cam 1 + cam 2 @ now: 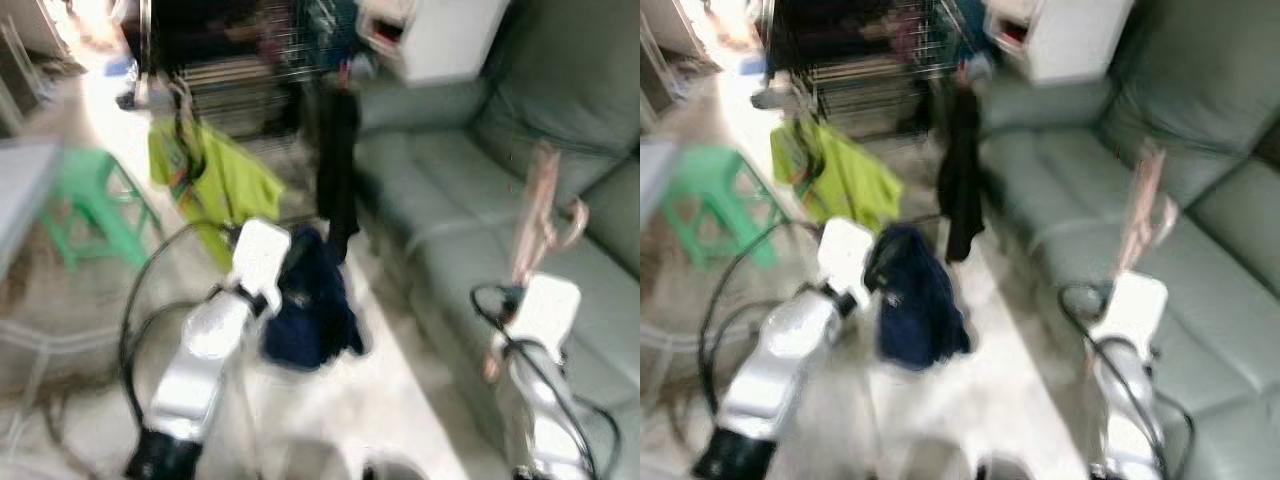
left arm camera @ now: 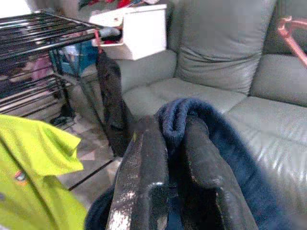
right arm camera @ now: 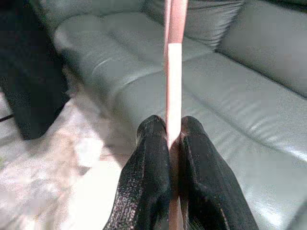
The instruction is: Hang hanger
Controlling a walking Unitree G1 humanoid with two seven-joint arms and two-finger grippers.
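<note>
The head views are blurred. My right gripper point(image 3: 170, 139) is shut on a pink hanger point(image 3: 172, 62), which stands upright above that wrist in front of the sofa point(image 1: 540, 215). My left gripper point(image 2: 175, 139) is shut on a dark navy garment point(image 2: 225, 143) that droops below the left wrist point(image 1: 310, 305). A black drying rack point(image 1: 240, 60) stands at the back, with a lime-green shirt point(image 1: 215, 180) and a black garment point(image 1: 338, 165) hanging from it.
A grey-green leather sofa point(image 1: 600, 110) runs along the right side. On its arm sits a white box point(image 1: 440, 35). A green stool point(image 1: 95, 205) stands at the left beside a grey table edge point(image 1: 20, 190). Black cables loop around both arms over the pale floor.
</note>
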